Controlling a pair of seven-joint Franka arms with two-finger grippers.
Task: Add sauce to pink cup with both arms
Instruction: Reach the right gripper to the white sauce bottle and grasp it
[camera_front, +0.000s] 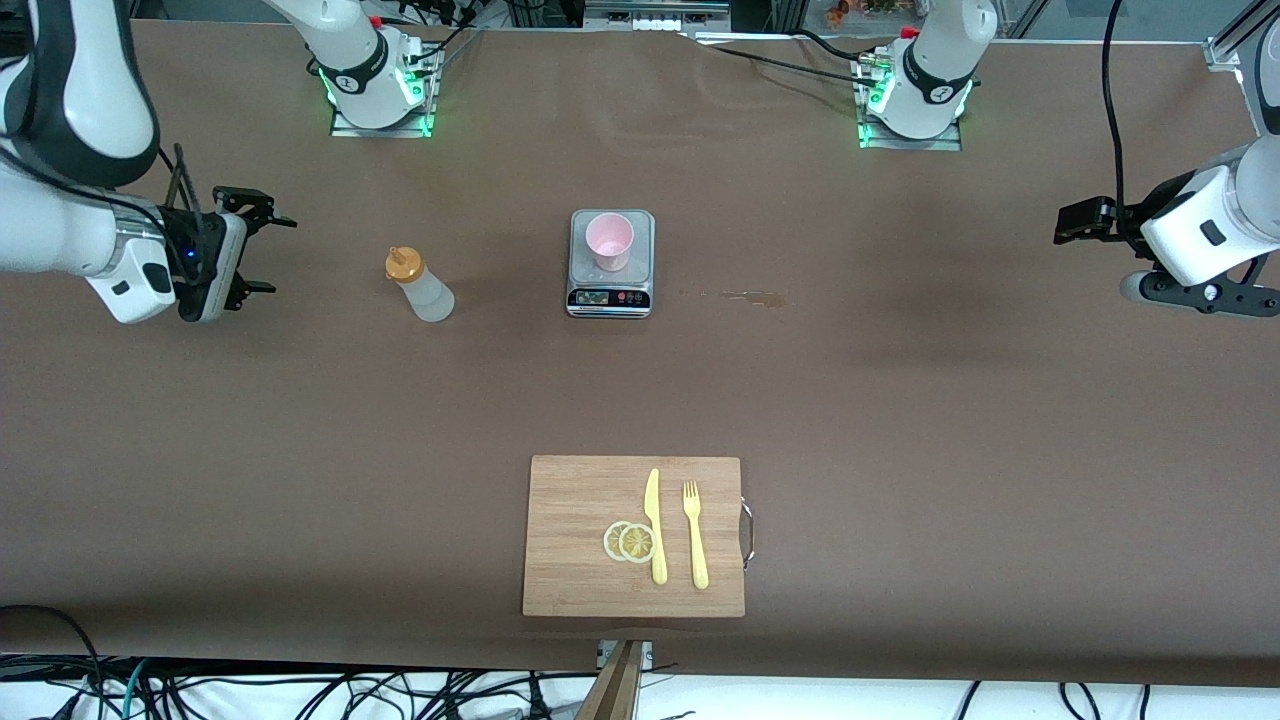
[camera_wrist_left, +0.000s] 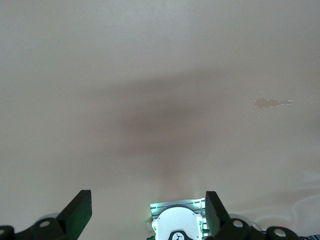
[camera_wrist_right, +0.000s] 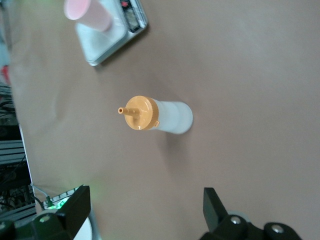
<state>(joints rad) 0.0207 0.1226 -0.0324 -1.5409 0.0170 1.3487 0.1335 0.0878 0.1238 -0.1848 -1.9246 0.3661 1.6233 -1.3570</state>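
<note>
Here, starting at the right arm's end of the brown tabletop (camera_front: 900, 400), the right claw (camera_front: 258, 245) hangs in the air above bare cloth, its two black fingers spread apart and holding nothing. Just along from it toward the middle stands the sauce (camera_front: 420, 288), a whitish squeeze bottle with an orange nozzle cap, upright on the tabletop and apart from the claw; the right wrist view shows it centred between that claw's open fingers (camera_wrist_right: 75, 207), with a clear gap all round.

Next comes a small grey kitchen scale (camera_front: 611, 290) at about the same depth as the bottle, and the pink cup (camera_front: 609, 241) stands upright on its platform, mouth open upward. A small wet smear (camera_front: 755, 296) lies on the cloth just beside the scale, toward the left arm's end.

Nearer the front camera sits a wooden cutting board (camera_front: 570, 500) carrying two lemon slices (camera_front: 629, 542), a yellow knife (camera_front: 655, 526) and a yellow fork (camera_front: 695, 535), the knife lying between slices and fork.

Last, the left claw (camera_front: 1075, 221) hovers over bare tabletop at the left arm's end, well apart from cup and bottle, fingers (camera_wrist_left: 80, 210) wide open and empty.
</note>
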